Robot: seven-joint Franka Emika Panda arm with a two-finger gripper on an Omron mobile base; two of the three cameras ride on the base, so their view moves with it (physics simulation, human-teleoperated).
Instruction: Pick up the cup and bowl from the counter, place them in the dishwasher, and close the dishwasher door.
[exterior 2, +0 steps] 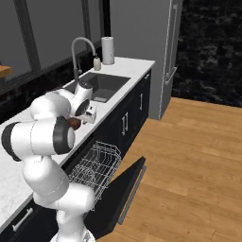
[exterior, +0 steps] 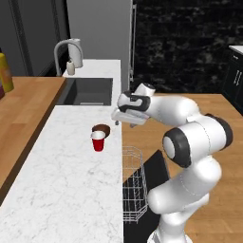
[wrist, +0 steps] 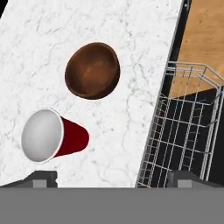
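Observation:
The red cup point(exterior: 98, 141) stands upright on the white marble counter point(exterior: 66, 180), with the dark brown bowl point(exterior: 101, 129) just behind it, close or touching. My gripper point(exterior: 116, 119) hovers open above the counter's right edge, to the right of both and apart from them. In the hand view the bowl point(wrist: 92, 70) and the cup point(wrist: 52, 136) lie left of centre, and the gripper point(wrist: 113, 179) holds nothing between its wide-set fingertips point(wrist: 41, 177). Below the counter the dishwasher door point(exterior: 159, 163) hangs open and the white wire rack point(exterior: 133, 185) is pulled out. The arm hides the cup in the right base view.
A sink point(exterior: 88, 91) with a faucet point(exterior: 64, 50) and a soap dispenser point(exterior: 70, 67) lies further along the counter. An orange-brown wooden top point(exterior: 23, 109) with a yellow bottle point(exterior: 5, 71) runs on the left. A grey fridge point(exterior 2: 160, 47) stands past the counter's end, beside wooden floor point(exterior 2: 189, 156).

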